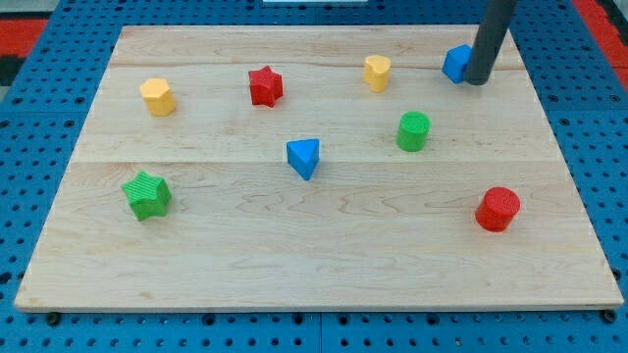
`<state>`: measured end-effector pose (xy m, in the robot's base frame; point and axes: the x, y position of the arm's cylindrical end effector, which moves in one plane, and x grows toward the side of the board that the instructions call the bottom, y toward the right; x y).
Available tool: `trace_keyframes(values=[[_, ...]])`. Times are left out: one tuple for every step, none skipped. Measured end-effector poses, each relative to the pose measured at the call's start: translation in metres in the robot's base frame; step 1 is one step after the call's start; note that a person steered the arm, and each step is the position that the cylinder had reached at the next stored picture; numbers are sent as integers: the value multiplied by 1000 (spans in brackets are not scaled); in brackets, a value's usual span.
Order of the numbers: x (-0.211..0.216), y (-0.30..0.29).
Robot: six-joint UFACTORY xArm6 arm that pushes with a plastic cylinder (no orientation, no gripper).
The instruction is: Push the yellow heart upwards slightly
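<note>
One dark rod ends in my tip (477,80), which has no jaws to open or close and sits at the view's top right, touching the right side of a blue block (455,63); the yellow heart (377,72) lies well to its left, apart from it; below sit a green cylinder (413,130) and a red cylinder (497,208); leftward come a blue triangle (303,157), red star (265,85), yellow hexagon (157,96) and green star (147,194), all on the wooden board (324,265).

Rod (491,39) hides part of blue block (455,63) (shape unclear).

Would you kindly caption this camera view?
My tip rests beside the blue block, right of the yellow heart on the board.
</note>
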<state>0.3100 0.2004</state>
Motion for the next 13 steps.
trace_keyframes(values=[[1, -24], [4, -42], [7, -59], [9, -82], [10, -104], [10, -121], [10, -129], [10, -133], [9, -134], [7, -134], [3, -134], [1, -134], [-1, -139]])
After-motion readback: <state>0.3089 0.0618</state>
